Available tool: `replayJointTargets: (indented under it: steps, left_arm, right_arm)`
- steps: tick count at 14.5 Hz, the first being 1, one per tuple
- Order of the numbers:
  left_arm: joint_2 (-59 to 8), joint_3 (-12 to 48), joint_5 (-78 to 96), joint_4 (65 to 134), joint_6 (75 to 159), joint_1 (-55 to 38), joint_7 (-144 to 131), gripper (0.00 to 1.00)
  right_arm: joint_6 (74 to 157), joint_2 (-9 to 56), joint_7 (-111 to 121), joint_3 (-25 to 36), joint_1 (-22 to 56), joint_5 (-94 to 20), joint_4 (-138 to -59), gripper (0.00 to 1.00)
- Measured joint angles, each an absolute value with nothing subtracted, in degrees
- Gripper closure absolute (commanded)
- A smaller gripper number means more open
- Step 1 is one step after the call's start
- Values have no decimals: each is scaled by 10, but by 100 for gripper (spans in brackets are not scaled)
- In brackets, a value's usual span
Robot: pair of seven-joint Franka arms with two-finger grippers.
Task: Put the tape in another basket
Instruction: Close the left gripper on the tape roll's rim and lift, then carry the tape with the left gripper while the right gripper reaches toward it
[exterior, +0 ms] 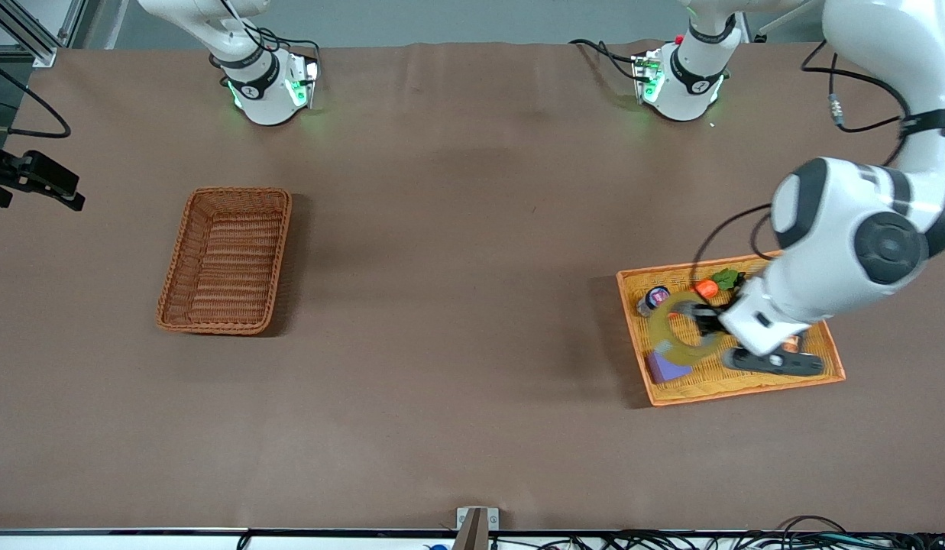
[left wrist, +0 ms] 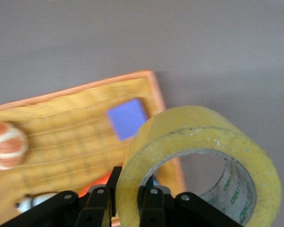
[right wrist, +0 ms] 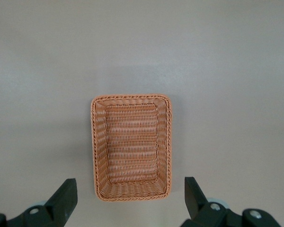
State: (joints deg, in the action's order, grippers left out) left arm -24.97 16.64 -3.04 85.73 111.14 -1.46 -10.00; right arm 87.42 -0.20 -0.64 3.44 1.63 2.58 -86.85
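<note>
The tape (exterior: 659, 336), a yellowish translucent ring, is held flat over the flat yellow tray (exterior: 747, 382), above the tray's end nearest the right arm. My left gripper (exterior: 705, 321) is shut on the tape's wall, one finger inside the hole and one outside. This shows close up in the left wrist view, with the tape (left wrist: 199, 127) between the fingers of the left gripper (left wrist: 128, 189). The reddish-brown wicker basket (exterior: 226, 260) sits empty toward the right arm's end. My right gripper (right wrist: 128, 187) is open, high over the basket (right wrist: 131, 146), and at the left edge of the front view.
The tray holds a purple block (exterior: 665, 368), a small round jar (exterior: 655, 298), an orange piece (exterior: 706, 289) and a green leafy piece (exterior: 726, 277). My black right gripper juts in at the table edge past the basket. Brown cloth covers the table between basket and tray.
</note>
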Motion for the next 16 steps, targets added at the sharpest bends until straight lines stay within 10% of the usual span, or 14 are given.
replayJointTargets:
  steps: [16]
  left_arm:
    - [-549,173,-31,687,1251,-356,-443,90]
  right_arm:
    - [939,16,-5,31,44,21,-918,0]
